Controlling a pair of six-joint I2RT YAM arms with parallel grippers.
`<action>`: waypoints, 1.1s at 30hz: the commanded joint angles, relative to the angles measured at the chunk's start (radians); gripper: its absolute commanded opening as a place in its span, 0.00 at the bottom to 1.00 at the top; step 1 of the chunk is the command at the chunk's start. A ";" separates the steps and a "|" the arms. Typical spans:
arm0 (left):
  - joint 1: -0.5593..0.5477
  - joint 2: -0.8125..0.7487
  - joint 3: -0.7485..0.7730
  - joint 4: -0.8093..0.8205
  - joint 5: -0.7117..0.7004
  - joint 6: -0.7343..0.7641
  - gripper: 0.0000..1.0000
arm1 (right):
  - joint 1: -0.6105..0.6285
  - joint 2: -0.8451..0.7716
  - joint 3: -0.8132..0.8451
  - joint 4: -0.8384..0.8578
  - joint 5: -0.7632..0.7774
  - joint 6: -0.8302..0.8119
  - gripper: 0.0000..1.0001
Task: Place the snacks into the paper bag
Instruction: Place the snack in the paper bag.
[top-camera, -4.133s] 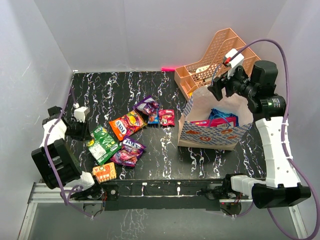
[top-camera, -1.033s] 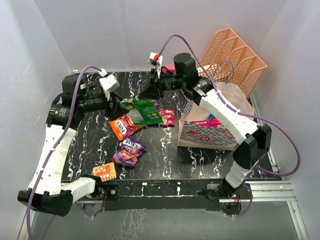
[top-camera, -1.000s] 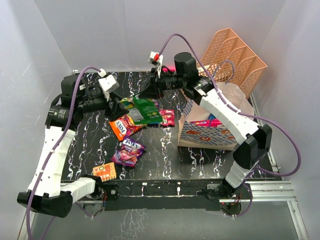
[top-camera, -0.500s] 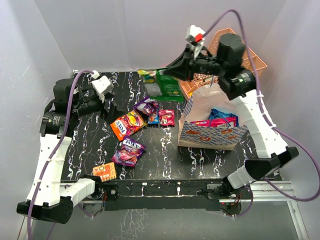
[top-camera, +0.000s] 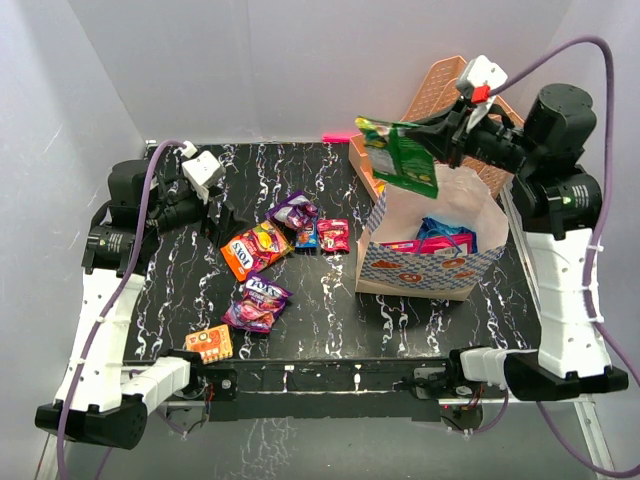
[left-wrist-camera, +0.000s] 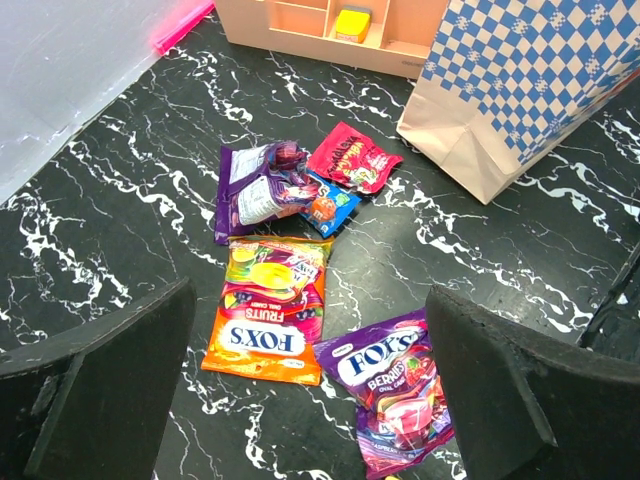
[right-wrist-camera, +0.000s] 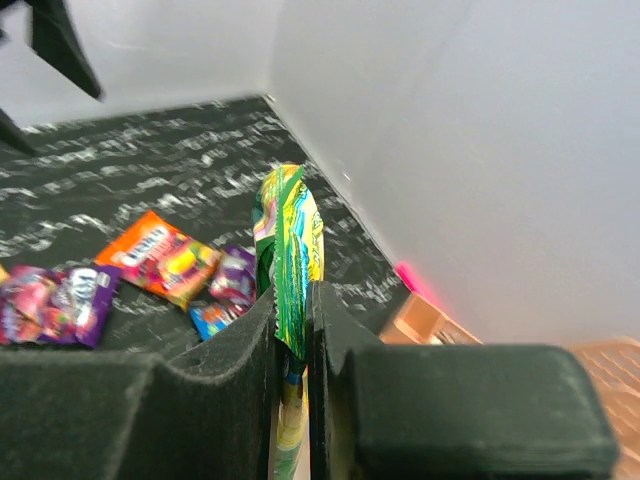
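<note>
Green foil is gripped by one edge in the right claw (top-camera: 441, 140), whose fingers are closed tight on it, so that the green packet (top-camera: 400, 157) hangs free for dropping into the paper bag (top-camera: 430, 268). The bag stands open-mouthed by the right edge of the table (top-camera: 330, 322), and the packet is held above its far left rim. The right arm is raised high, its forearm reaching leftward. The left arm is bent, and the left claw (top-camera: 222, 212) is spread wide and empty above the loose snacks (top-camera: 258, 248) near the table's middle.
</note>
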 joint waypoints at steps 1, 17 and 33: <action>0.012 -0.029 -0.016 0.030 0.003 -0.013 0.97 | -0.070 -0.056 -0.047 -0.043 0.117 -0.123 0.08; 0.017 -0.032 -0.040 0.032 0.028 -0.005 0.98 | -0.142 -0.135 -0.161 -0.201 0.301 -0.346 0.08; 0.026 -0.030 -0.057 0.033 0.074 -0.004 0.99 | -0.142 -0.094 -0.246 -0.392 0.185 -0.671 0.08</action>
